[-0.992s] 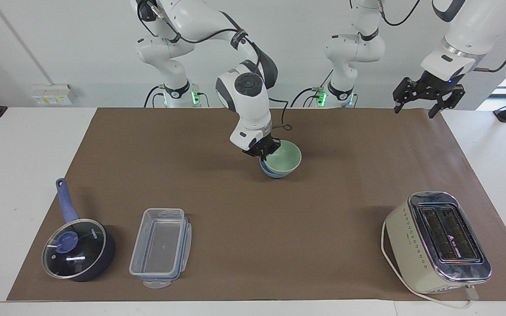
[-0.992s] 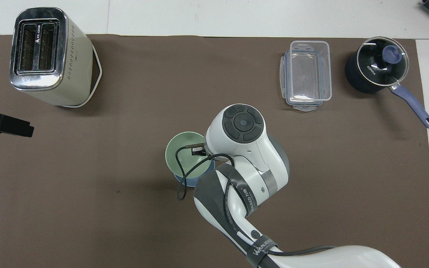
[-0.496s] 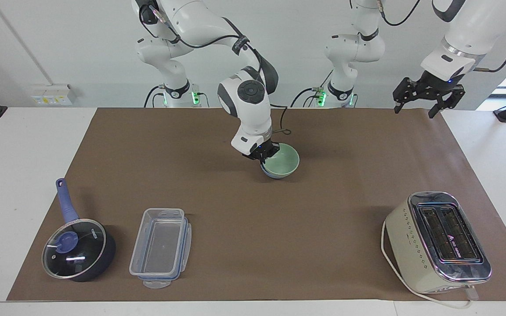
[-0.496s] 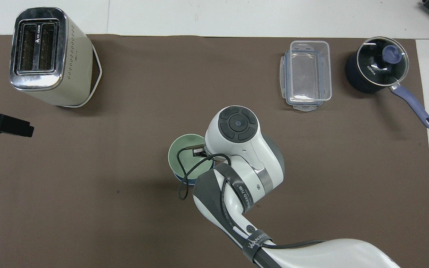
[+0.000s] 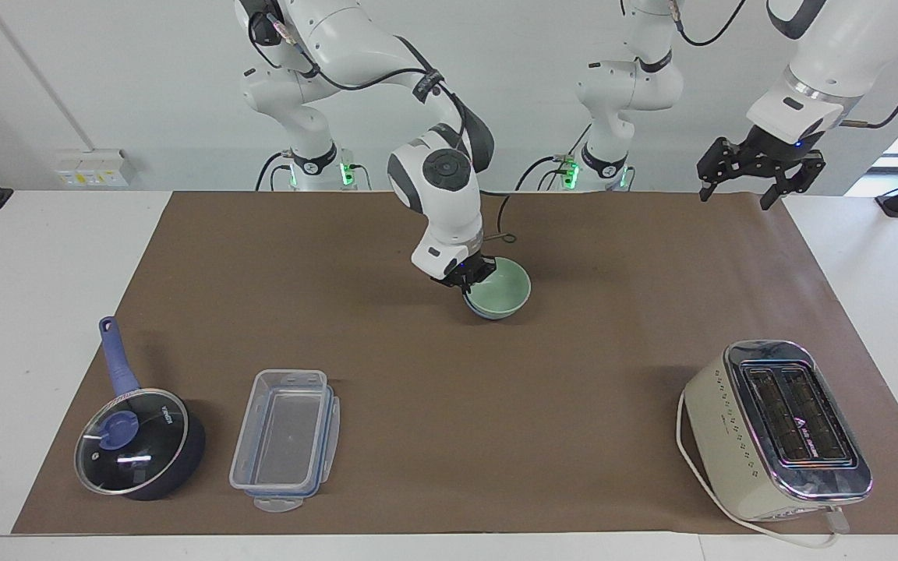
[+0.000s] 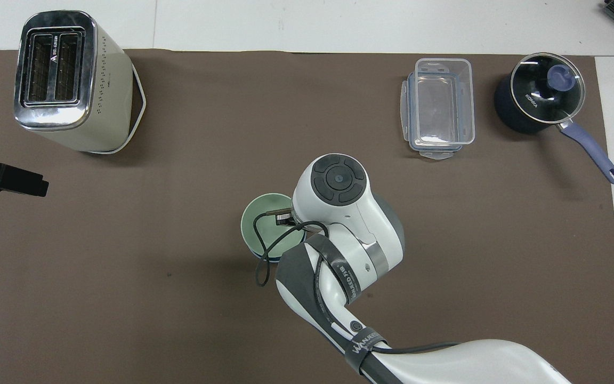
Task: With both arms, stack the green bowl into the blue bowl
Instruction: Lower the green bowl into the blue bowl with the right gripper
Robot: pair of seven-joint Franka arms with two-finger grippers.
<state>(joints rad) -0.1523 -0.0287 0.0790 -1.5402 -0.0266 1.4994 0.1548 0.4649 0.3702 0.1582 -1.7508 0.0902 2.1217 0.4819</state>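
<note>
The pale green bowl (image 5: 505,290) (image 6: 264,224) sits nested in the blue bowl (image 5: 482,312) (image 6: 257,253), of which only a thin edge shows underneath, at the middle of the brown mat. My right gripper (image 5: 471,276) is shut on the green bowl's rim, on the side toward the right arm's end of the table. In the overhead view the right wrist hides those fingers. My left gripper (image 5: 735,199) hangs open and holds nothing, high over the mat's corner at the left arm's end, where that arm waits.
A cream toaster (image 5: 776,428) (image 6: 67,80) stands far from the robots at the left arm's end. A clear plastic container (image 5: 285,440) (image 6: 439,106) and a dark blue lidded saucepan (image 5: 137,444) (image 6: 539,98) lie far from the robots at the right arm's end.
The right arm has lowered the green bowl a little, down into the blue bowl. The left arm has not moved.
</note>
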